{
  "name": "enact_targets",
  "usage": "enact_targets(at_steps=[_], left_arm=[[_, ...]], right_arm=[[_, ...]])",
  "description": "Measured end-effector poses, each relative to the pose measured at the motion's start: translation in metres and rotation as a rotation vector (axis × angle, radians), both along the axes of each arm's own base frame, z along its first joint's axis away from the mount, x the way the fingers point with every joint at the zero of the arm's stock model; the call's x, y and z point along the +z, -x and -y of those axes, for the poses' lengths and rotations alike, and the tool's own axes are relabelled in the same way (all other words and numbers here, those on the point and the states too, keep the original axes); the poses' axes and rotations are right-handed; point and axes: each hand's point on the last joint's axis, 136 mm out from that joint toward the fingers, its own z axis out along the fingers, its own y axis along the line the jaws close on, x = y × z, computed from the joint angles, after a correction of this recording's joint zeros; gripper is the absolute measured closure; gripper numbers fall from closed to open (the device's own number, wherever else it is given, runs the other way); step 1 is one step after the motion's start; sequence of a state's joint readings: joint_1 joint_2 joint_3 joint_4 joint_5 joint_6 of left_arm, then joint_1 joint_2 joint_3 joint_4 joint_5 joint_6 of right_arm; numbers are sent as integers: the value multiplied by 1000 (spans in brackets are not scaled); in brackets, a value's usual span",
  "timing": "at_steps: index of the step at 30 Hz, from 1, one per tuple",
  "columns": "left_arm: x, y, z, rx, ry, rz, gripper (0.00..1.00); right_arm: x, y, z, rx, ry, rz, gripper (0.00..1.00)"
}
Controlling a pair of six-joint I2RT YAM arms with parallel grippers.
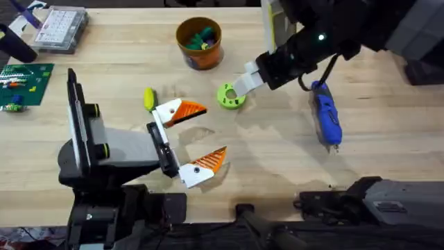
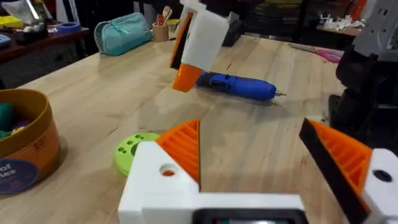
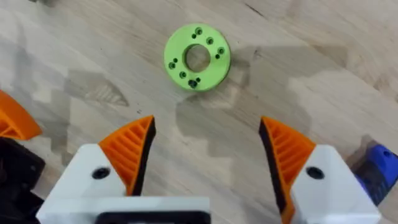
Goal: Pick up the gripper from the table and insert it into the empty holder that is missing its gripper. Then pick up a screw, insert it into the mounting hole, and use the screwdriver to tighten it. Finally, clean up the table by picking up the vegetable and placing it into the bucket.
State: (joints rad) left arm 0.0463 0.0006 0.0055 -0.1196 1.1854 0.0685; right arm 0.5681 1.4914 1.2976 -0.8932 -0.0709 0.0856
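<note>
Fingers (image 3: pixel 130 149) spread above green ring (image 3: pixel 197 57); bucket (image 1: pixel 199 43) with green and blue items.

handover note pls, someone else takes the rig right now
Right gripper: open, empty, over the green ring, not touching it.
Left gripper: open, empty, well above the table.
Screwdriver: lying on the table at the right.
Bucket: far centre, already holds some small items.
Both white brackets on the black rail carry orange wedges.
Left: screw state can't be told; ring and yellow-green piece are on the table.
</note>
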Motion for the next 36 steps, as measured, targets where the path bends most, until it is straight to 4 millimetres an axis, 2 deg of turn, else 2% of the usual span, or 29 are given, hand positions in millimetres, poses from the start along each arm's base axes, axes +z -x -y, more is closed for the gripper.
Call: enact_targets(at_steps=[9, 15, 20, 27, 36], left_arm=[[0, 0, 0, 0, 0, -1, 14], [0, 0, 0, 0, 0, -1, 14], [0, 0, 0, 0, 0, -1, 15], [0, 0, 0, 0, 0, -1, 14], [0, 0, 0, 0, 0, -1, 14]], right_arm=[[-4, 15, -6, 40, 23, -33, 4], [-8, 18, -13, 62, 29, -38, 4], [-23, 10, -23, 54, 14, -27, 3], [-51, 11, -32, 58, -8, -8, 3], [-78, 11, -32, 55, 13, -38, 3]])
